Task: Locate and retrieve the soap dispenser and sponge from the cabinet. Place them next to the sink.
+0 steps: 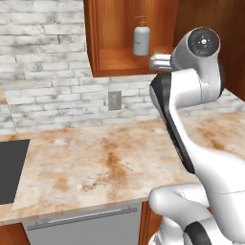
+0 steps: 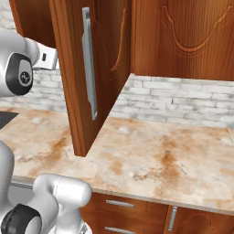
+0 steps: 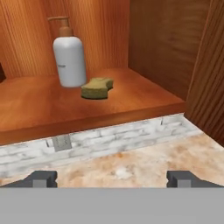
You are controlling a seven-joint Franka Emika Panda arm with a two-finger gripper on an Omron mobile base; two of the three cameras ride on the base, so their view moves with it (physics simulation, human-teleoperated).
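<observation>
I'm holding the claw (image 3: 112,178) released above the worktop (image 3: 144,164), facing the cabinet (image 3: 166,48) shelf where sponge (image 3: 96,88) is sitting just beside dispenser (image 3: 69,59).

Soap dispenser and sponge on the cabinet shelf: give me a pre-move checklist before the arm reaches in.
1. Cabinet door open, shelf reachable: ok.
2. Soap dispenser upright on the shelf: ok.
3. Sponge right beside the bottle, touching or not: cannot tell.
4. Tool open, holding nothing, fingertips wide apart: ok.
5. Tool short of the shelf, over the counter: ok.
6. Sink side of the counter bare for placing: ok.
</observation>
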